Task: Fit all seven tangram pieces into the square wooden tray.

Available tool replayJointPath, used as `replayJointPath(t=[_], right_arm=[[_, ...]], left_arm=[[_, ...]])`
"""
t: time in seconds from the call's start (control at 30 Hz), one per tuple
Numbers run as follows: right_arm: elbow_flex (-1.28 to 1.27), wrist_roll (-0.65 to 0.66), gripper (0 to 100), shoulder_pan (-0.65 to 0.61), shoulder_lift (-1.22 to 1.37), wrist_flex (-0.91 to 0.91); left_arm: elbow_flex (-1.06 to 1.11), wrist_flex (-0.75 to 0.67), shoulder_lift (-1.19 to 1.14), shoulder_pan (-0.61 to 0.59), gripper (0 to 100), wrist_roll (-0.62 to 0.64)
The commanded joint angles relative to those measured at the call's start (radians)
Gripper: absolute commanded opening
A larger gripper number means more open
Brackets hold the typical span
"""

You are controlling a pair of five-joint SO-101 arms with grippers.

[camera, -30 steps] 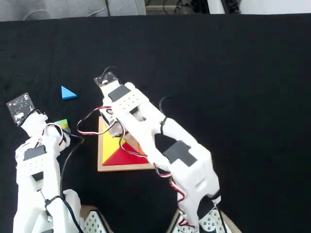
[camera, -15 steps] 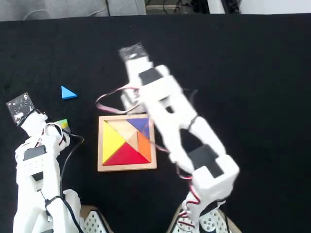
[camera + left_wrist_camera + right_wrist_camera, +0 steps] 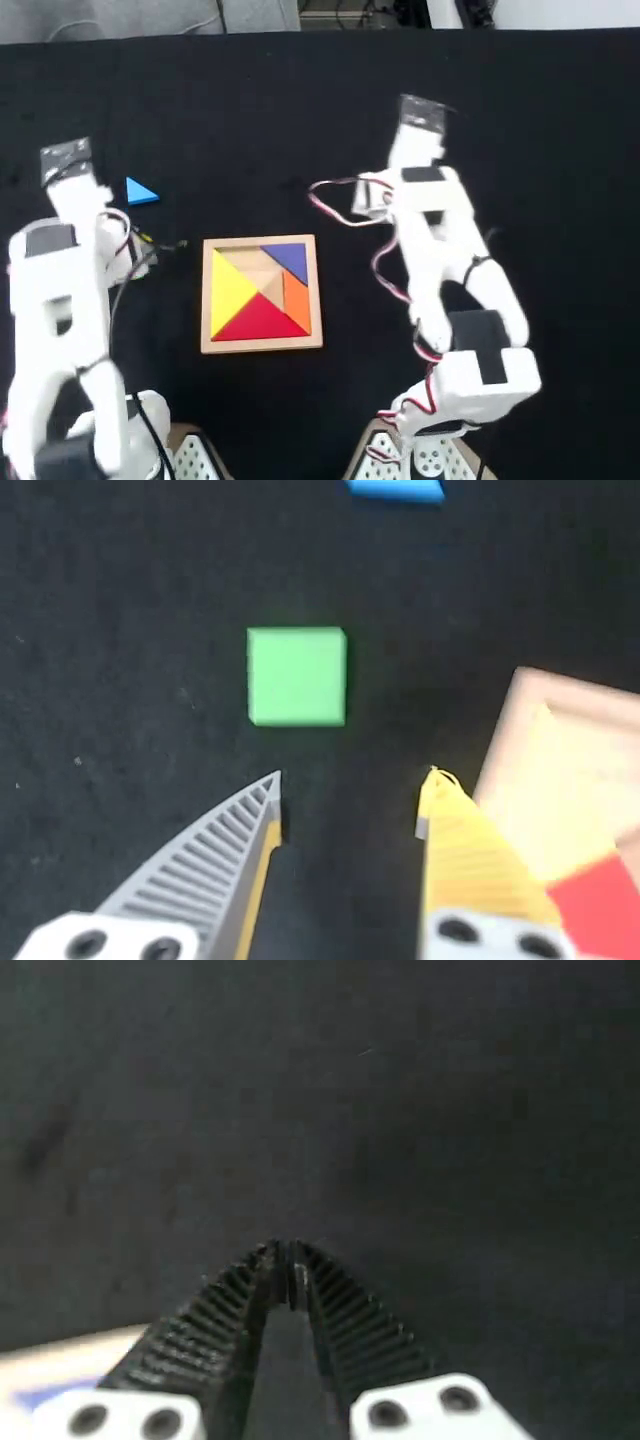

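Black cloth point(image 3: 500, 100) covers the table in the high view. The tray point(image 3: 206, 300) lies between the arms and holds yellow, red, orange and dark blue pieces. A pale patch in it could be a piece or bare floor; I cannot tell. A blue triangle point(image 3: 141, 192) lies out on the cloth near the left arm point(image 3: 55, 290), which hides its own jaws. The right arm point(image 3: 430, 230) stands well apart from the tray.

In the left wrist view, the left gripper point(image 3: 350, 800) has its jaws fairly wide and holds nothing. The green square point(image 3: 297, 676) lies just beyond the tips, untouched. The blue triangle point(image 3: 395, 488) is cut off at the frame edge, and so is a tray point(image 3: 505, 730) corner beside the yellow finger point(image 3: 450, 830).

In the right wrist view, the right gripper point(image 3: 285, 1260) has its jaws pressed together on nothing, over bare cloth. A blurred strip of tray point(image 3: 60, 1350) is cut off.
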State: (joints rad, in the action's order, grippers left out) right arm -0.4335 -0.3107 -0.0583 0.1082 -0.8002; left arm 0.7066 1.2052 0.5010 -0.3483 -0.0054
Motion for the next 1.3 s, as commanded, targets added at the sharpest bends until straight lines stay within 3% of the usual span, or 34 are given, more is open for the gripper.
replayJointPath(t=[0.0, 0.17, 0.37, 0.83, 1.27], right_arm=[[-0.021, -0.015, 1.1, 0.035, -0.062, 0.084], [-0.027, -0.015, 1.1, 0.034, -0.061, 0.087], [-0.027, -0.015, 1.1, 0.034, -0.061, 0.089], [-0.025, -0.015, 1.1, 0.034, -0.062, 0.091], [-0.024, -0.015, 1.1, 0.034, -0.062, 0.091]], left_arm=[[-0.288, 0.152, -0.195, 0.030, 22, -0.009], [-0.460, 0.235, -0.304, -0.025, 23, -0.020], [-0.486, 0.298, -0.394, -0.070, 35, -0.057], [-0.421, -0.032, -0.666, -0.120, 35, -0.058], [-0.415, -0.068, -0.750, -0.122, 35, -0.068]])
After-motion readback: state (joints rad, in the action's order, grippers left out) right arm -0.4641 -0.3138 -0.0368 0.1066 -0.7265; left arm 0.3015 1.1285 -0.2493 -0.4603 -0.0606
